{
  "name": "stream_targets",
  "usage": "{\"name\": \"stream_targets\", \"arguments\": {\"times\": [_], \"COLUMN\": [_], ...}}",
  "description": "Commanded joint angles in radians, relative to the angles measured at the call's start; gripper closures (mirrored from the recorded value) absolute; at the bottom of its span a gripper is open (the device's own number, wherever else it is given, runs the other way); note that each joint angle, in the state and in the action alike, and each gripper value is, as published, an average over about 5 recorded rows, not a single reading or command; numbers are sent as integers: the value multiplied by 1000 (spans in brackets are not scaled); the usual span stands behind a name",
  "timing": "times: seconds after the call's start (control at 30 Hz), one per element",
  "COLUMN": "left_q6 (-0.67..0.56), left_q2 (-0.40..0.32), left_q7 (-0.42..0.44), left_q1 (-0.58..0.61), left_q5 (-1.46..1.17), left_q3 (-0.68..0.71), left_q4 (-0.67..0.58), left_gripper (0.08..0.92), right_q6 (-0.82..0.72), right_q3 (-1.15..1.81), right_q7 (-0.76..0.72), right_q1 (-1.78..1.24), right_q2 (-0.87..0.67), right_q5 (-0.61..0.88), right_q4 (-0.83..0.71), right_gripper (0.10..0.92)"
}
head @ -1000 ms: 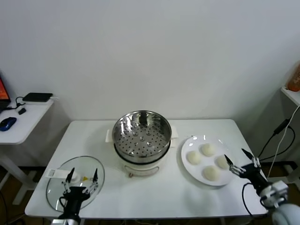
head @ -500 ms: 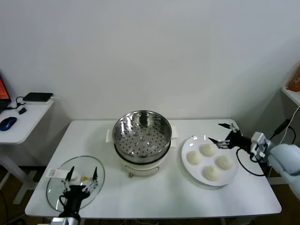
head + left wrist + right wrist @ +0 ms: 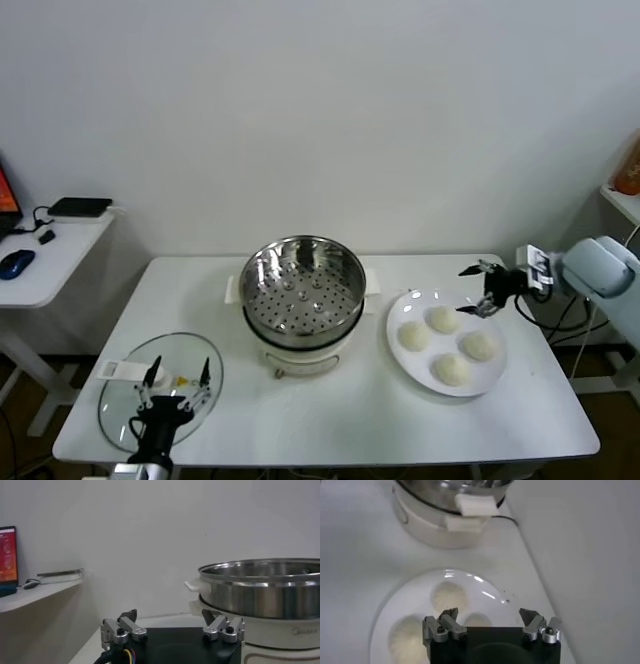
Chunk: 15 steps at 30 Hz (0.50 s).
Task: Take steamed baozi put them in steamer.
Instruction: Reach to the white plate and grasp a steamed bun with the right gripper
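Glass lid (image 3: 160,388), white plate (image 3: 497,380)

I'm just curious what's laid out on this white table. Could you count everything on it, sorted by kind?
Steamed baozi: 4, all on the plate
White plate: 1
Steamer: 1, nothing in its basket
Glass lid: 1, lying flat near the left gripper
Total: 7

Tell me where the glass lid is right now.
In the head view, the glass lid lies flat on the white table's near left corner, left of the steamer, with the left gripper over its near edge.
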Motion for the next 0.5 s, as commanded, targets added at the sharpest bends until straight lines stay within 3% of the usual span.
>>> {"name": "stream_targets", "arguments": {"times": [0.03, 0.5], "left_q6": [-2, 5], "left_q2": [9, 20], "left_q7": [1, -4], "left_q1": [3, -4], "left_q5": [1, -6], "left_q3": [0, -4], "left_q4": [-1, -1], "left_gripper": [177, 177], "right_q6": [11, 80], "right_q3": [-385, -262], "right_q7": [-83, -61], "right_q1": [302, 172], "right_q2": [78, 279], "right_q5": [-22, -99], "right_q4": [-109, -376], "right_gripper": [203, 203]}}
